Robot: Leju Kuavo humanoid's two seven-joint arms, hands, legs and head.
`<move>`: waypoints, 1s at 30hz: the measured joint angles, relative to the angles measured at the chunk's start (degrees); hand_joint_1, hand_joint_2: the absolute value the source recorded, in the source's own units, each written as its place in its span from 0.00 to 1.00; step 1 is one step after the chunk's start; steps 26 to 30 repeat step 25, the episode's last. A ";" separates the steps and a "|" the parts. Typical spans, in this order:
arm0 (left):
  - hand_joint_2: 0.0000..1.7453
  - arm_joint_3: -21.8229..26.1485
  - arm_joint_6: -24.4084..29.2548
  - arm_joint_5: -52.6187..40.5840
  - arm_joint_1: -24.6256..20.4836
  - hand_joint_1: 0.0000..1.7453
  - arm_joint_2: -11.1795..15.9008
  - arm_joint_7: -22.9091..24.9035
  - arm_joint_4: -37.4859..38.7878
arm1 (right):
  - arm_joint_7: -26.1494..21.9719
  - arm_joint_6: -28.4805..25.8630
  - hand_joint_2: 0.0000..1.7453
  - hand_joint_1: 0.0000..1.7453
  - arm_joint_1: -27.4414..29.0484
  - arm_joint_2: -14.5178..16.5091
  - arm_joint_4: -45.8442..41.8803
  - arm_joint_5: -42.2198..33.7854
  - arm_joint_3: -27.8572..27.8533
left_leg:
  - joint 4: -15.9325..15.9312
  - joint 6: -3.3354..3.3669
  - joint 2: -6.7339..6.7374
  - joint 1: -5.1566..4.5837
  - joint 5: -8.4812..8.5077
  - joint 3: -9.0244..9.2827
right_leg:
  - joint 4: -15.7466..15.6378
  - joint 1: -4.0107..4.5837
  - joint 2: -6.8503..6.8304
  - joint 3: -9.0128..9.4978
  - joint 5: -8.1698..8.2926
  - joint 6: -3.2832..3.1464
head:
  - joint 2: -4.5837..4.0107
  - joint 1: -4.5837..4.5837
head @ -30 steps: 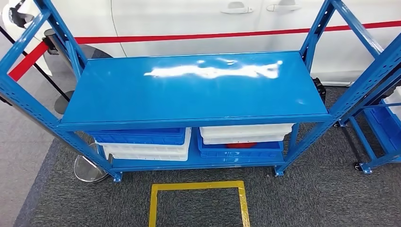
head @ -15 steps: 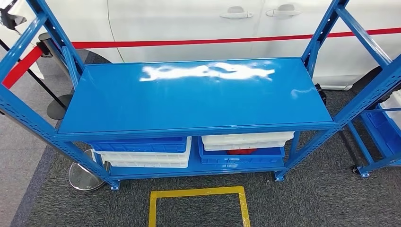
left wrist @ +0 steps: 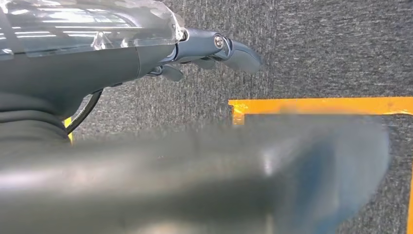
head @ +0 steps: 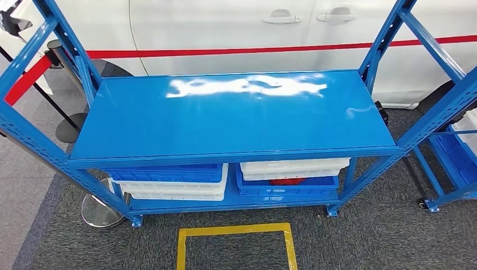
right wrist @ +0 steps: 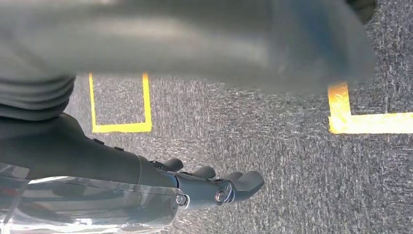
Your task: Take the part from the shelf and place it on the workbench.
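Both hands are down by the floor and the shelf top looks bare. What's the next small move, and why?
Probably bend to look into the lower bins: the shelf top is bare, and something red shows between the right-hand bins. Left hand and right hand hang holding nothing.

You are looking at a workshop or factory floor, most likely in car production. A blue steel shelf [head: 236, 115] with perforated uprights stands on grey industrial carpet [head: 360, 242]. On its lower level you see stacked blue and white plastic bins [head: 171, 180], the kind used for parts. Behind the shelf there is a white car body [head: 236, 28] with door handles, and a red barrier belt [head: 225, 52] runs in front of it. Yellow tape [head: 236, 229] marks a standing square on the floor.
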 joint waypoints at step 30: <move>0.67 -16.83 3.10 17.50 2.28 0.00 1.12 9.05 -1.77 | 4.08 3.13 0.67 0.00 1.55 -2.02 -1.83 -17.46 14.76 | -0.11 -0.01 0.01 0.02 0.00 0.09 | 0.02 0.04 0.00 0.03 -0.01 0.00 | 0.00 0.00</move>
